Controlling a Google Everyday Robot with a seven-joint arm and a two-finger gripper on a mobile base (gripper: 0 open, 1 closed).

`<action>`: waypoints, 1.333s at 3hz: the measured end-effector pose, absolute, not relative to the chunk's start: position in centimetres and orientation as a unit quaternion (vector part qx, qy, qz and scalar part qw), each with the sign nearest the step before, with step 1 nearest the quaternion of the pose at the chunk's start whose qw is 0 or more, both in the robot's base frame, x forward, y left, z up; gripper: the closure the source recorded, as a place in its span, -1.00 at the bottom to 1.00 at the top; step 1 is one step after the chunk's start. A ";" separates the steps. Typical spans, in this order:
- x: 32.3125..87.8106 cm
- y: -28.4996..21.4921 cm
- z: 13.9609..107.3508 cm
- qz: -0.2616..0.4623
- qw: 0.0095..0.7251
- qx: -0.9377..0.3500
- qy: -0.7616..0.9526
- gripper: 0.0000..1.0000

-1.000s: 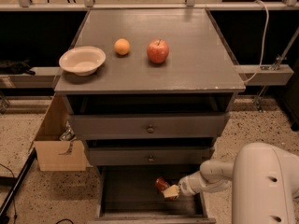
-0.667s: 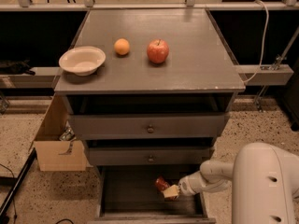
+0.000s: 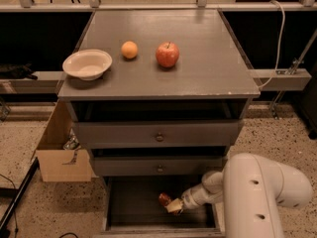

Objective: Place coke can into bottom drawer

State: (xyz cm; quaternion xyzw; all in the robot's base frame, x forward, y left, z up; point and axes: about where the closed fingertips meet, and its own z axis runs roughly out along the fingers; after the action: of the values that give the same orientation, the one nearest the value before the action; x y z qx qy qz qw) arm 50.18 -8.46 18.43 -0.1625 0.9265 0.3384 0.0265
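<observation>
Coke can (image 3: 164, 199), a small red cylinder, sits at the pale gripper (image 3: 174, 206) inside the open grey bottom drawer (image 3: 131, 205); whether it is gripped cannot be told, so withdrawing could drag or topple it.

Robot test lab: speckled floor (image 3: 277, 133), grey drawer cabinet (image 3: 198, 29), cardboard box (image 3: 62, 165), trailing cable (image 3: 280, 33), claw (image 3: 173, 206) in the bottom drawer (image 3: 133, 202).

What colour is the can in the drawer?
The coke can is red (camera view); gripper beside it in the bottom drawer.
</observation>
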 end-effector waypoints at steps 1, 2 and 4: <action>50.4 -7.7 15.3 0.342 0.008 -0.159 0.926 1.00; 50.4 -7.7 15.3 0.342 0.008 -0.159 0.926 1.00; 50.3 -7.7 15.3 0.342 0.008 -0.159 0.926 0.17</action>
State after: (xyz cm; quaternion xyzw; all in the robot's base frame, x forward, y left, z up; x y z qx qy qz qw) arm 50.35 -7.72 15.31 -0.1593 0.9261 0.3420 0.0081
